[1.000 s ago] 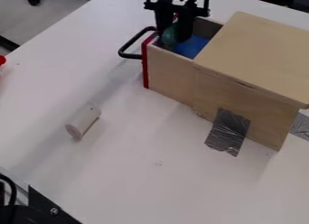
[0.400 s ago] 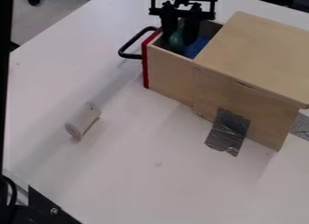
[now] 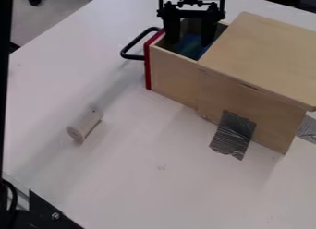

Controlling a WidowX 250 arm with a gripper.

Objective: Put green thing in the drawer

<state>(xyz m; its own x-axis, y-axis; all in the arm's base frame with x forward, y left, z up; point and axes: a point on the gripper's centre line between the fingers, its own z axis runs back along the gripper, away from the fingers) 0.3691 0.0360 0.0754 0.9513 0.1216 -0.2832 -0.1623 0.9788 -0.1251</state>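
Observation:
The black gripper [image 3: 190,42] hangs over the pulled-out drawer at the top of the view, its two fingers spread apart and their tips down at the drawer's opening. The wooden drawer [image 3: 173,72] has a red front edge and a black handle and sticks out of its box. Inside it, low between and behind the fingers, part of the green thing [image 3: 186,49] shows dimly. Beside it in the drawer lies something blue [image 3: 196,44].
The wooden box [image 3: 259,57] with its flat lid stands at the right, grey tape [image 3: 233,135] on its side. A white cylinder [image 3: 85,125] lies on the white table [image 3: 142,177] at the left. Black hardware [image 3: 46,214] occupies the lower left corner.
The gripper has shifted slightly right, and its fingers have parted. The green thing, earlier between the fingers, now sits lower in the drawer. A dark vertical bar has appeared along the left edge.

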